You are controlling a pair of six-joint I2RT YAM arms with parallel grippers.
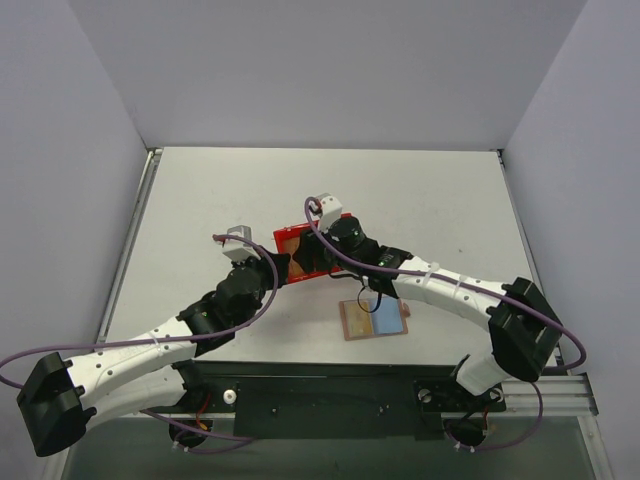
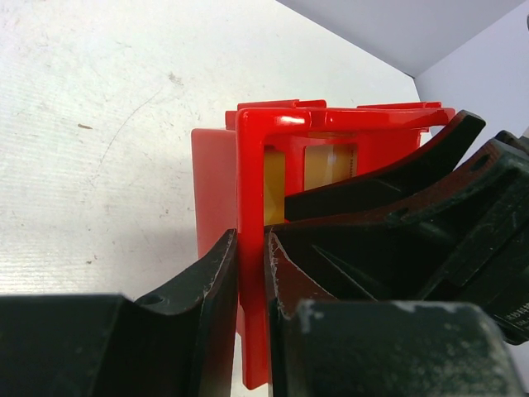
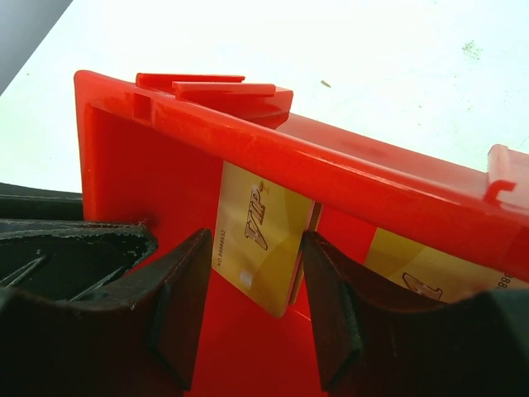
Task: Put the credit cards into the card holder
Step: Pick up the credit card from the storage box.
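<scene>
Right gripper (image 3: pixel 256 281) astride upright gold-yellow credit card (image 3: pixel 256 236)
Jaws half-spread flanking it in red plastic bin (image 3: pixel 132 165); grip unconfirmed. Left gripper (image 2: pixel 252 273) pinching bin wall, presumably steadying. Open brown leather-like card holder (image 1: pixel 375 320) behind wrist.

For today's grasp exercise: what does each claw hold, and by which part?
The left claw clamps the red bin by one upright wall. The right claw brackets a gold card in the bin at its side edges; whether it grips cannot be told.
</scene>
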